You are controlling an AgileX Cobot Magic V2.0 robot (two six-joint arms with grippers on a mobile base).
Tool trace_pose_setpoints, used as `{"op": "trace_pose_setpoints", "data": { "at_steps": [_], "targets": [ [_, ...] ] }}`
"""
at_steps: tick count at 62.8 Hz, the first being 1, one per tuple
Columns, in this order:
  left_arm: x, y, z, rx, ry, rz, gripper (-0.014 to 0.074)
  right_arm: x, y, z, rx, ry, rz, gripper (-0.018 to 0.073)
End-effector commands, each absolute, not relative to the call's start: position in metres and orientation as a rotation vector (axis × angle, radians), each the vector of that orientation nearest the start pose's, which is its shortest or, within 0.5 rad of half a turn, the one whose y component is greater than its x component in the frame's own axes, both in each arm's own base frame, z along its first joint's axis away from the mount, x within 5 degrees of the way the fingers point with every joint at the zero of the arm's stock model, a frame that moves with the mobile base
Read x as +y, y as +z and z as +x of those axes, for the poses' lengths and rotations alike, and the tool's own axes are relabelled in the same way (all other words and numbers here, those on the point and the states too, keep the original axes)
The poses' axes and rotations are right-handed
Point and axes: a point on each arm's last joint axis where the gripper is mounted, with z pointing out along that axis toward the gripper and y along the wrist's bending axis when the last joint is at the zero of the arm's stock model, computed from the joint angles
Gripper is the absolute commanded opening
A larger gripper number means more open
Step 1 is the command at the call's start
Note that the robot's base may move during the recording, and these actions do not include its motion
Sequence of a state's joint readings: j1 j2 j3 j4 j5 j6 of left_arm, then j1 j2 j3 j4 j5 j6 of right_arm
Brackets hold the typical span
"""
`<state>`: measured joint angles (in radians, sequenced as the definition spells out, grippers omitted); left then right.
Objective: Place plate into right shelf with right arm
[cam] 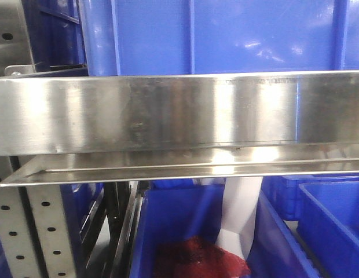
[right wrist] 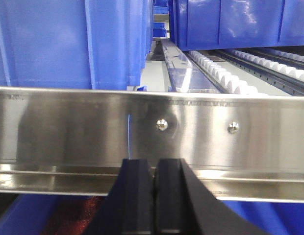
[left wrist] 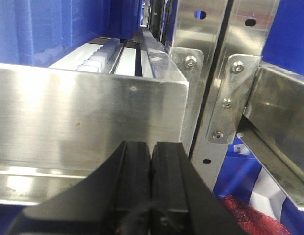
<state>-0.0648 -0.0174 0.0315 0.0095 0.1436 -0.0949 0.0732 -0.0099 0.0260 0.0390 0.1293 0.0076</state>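
The white plate is out of view in every frame. The stainless-steel shelf fills all views: its long flat front rail point(cam: 179, 113) runs across the front view, with a lower lip below it. In the right wrist view my right gripper point(right wrist: 154, 164) is shut with nothing between its black fingers, close in front of the steel rail point(right wrist: 201, 129) with two screws. In the left wrist view my left gripper point(left wrist: 151, 147) is shut and empty, right before a steel rail end point(left wrist: 93, 117) beside a perforated upright point(left wrist: 220, 98).
Big blue bins point(cam: 226, 35) stand on the upper level above the rail, and more blue bins point(cam: 336, 220) sit below. One lower bin holds something dark red point(cam: 197, 260). White roller tracks point(right wrist: 225, 76) run back into the shelf. A perforated upright point(cam: 40, 231) stands at lower left.
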Motion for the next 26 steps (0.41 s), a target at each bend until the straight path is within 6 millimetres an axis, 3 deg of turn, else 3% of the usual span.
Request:
{"op": "trace_pose_setpoints", "data": {
  "at_steps": [1, 26],
  "targets": [
    [-0.004, 0.195, 0.0564, 1.564, -0.13, -0.018, -0.0047, 0.0038, 0.2031, 0.0553, 1.527, 0.076, -0.031, 0.0057],
    [-0.004, 0.195, 0.0564, 1.564, -0.13, -0.018, -0.0047, 0.0038, 0.2031, 0.0553, 1.527, 0.076, -0.031, 0.0057]
  ]
}}
